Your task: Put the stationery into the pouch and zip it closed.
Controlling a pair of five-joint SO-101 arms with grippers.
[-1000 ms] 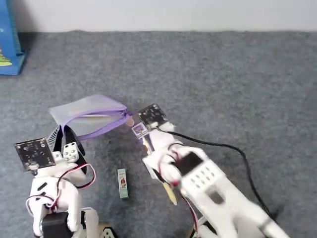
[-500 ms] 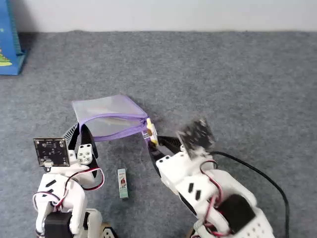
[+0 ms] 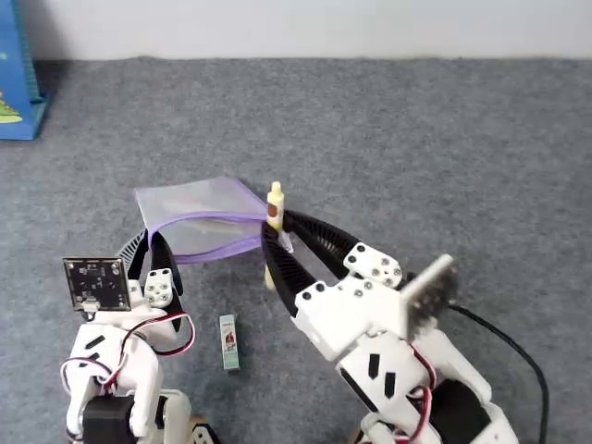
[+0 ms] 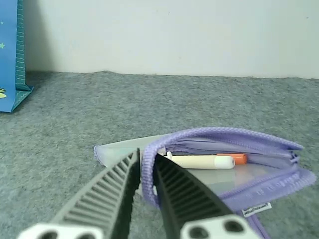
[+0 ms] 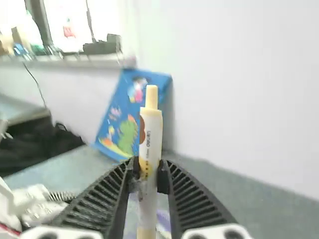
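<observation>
High view: right tool [image 3: 275, 228] pinches pen [image 3: 274, 198] upright, just beside the open end of pouch [image 3: 190, 208]; left tool [image 3: 148, 244] pinches the pouch rim.

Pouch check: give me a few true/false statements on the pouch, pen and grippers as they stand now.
1. The right gripper holds a pen upright. True.
2. The pouch is zipped shut. False: its mouth gapes open.
3. The left gripper is clamped on the pouch's edge. True.
4. The pouch is empty. False: a white marker lies inside.
5. All the stationery is off the table. False: a small box lies on it between the arms.
</observation>
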